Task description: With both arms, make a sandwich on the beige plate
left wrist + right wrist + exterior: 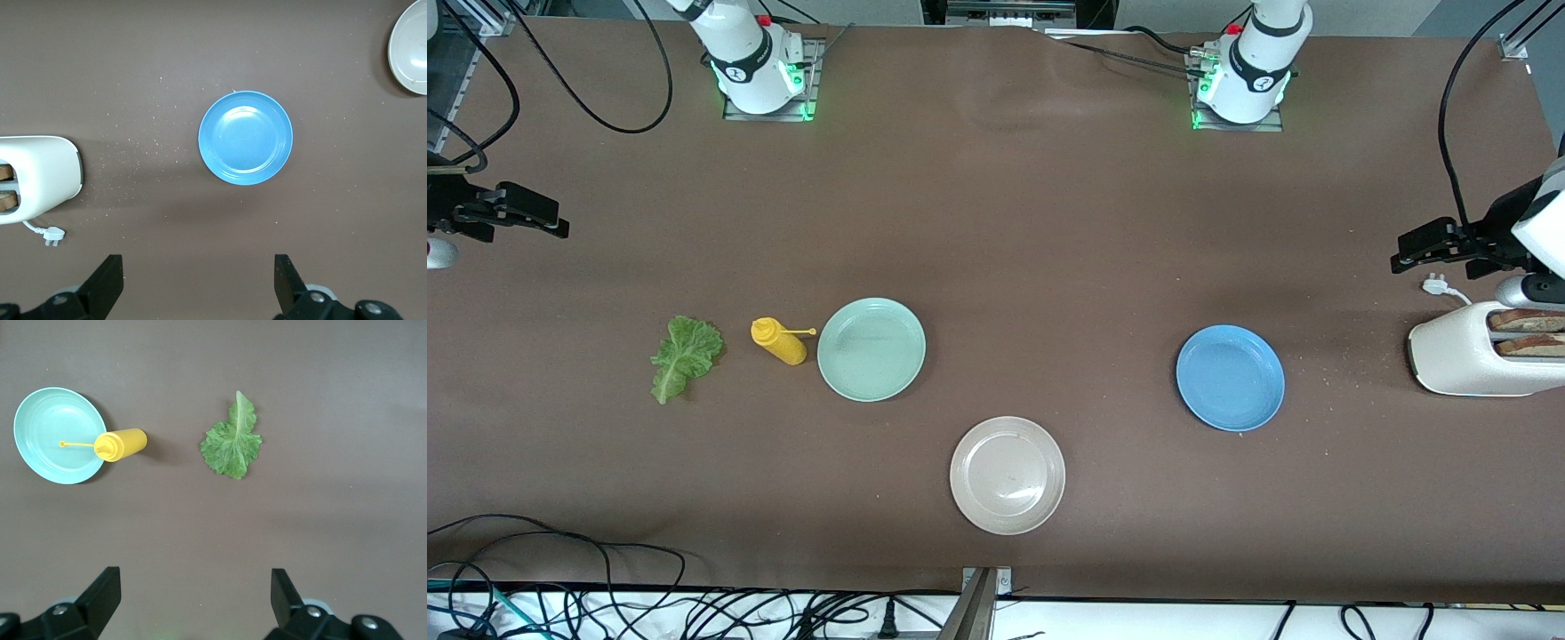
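Nearest you sits the beige plate [1008, 475], bare, on the table [1049, 222]. Your left gripper [1436, 244] hangs at the left arm's end of the table, beside the toaster [1463, 351], fingers apart and holding nothing. Your right gripper [529, 213] hangs at the right arm's end, fingers spread too. Both arms wait. Count three plates: beige, blue plate [1231, 378], mint plate [871, 349]. One lettuce leaf [683, 356] lies flat toward the right arm's end; one yellow bottle [779, 341] lies between it and the mint plate. Two bread slices [1529, 333], it seems, stand in the toaster.
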You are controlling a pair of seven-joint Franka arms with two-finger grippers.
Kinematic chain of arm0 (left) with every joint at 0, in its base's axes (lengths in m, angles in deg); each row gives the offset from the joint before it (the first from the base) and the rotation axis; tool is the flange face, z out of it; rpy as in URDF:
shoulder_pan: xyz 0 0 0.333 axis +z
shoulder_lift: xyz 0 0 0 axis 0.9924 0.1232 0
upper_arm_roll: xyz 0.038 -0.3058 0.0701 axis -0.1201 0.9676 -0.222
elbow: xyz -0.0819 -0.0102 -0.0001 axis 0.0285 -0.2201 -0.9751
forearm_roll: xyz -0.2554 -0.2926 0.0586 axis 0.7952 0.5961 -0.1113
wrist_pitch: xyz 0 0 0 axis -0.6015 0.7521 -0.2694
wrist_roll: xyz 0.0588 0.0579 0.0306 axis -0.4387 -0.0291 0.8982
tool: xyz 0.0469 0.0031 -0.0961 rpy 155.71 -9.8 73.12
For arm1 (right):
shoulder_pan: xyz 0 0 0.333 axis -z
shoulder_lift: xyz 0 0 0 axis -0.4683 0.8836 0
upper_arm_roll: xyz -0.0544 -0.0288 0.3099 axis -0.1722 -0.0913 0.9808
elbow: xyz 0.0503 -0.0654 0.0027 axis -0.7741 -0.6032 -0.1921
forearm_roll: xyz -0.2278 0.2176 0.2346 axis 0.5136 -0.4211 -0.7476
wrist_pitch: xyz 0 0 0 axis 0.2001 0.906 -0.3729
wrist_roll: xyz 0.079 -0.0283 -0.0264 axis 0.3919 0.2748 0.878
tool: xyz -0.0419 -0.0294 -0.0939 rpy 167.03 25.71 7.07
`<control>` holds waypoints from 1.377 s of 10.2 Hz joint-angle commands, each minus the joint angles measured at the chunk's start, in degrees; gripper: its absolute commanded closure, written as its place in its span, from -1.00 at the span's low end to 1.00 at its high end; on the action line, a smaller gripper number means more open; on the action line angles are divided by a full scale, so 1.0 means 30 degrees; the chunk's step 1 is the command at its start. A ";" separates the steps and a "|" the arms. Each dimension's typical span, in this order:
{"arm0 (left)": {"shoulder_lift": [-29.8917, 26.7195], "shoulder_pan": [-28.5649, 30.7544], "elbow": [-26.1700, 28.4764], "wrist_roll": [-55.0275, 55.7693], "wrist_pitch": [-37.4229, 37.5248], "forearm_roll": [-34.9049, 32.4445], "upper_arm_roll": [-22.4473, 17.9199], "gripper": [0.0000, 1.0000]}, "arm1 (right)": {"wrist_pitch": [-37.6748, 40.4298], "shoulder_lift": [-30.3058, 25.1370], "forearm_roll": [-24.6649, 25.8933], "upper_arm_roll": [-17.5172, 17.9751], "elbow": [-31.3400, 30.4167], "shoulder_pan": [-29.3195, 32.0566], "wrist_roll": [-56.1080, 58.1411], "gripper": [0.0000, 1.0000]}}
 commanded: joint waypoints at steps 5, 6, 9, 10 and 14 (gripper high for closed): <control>0.0098 -0.0145 -0.0338 -0.0169 0.0376 -0.2394 0.1030 -1.00 | 0.0450 0.0087 0.0071 0.0024 0.0433 0.0002 -0.0303 -1.00; 0.0098 -0.0116 -0.0338 -0.0170 0.0405 -0.2334 0.1030 -1.00 | 0.0478 0.0087 0.0100 0.0024 0.0433 0.0002 -0.0303 -1.00; 0.0098 -0.0027 -0.0309 -0.0200 0.0435 -0.2305 0.1001 -1.00 | 0.0479 0.0087 0.0100 0.0024 0.0433 0.0002 -0.0274 -1.00; 0.0127 -0.0056 -0.0251 -0.0141 0.0435 -0.2305 0.1001 -1.00 | 0.0479 0.0058 0.0158 0.0024 0.0433 0.0002 -0.0274 -1.00; 0.0185 0.0002 -0.0279 -0.0111 0.0406 -0.2247 0.1001 -1.00 | 0.0479 0.0087 0.0130 0.0024 0.0433 0.0032 -0.0274 -1.00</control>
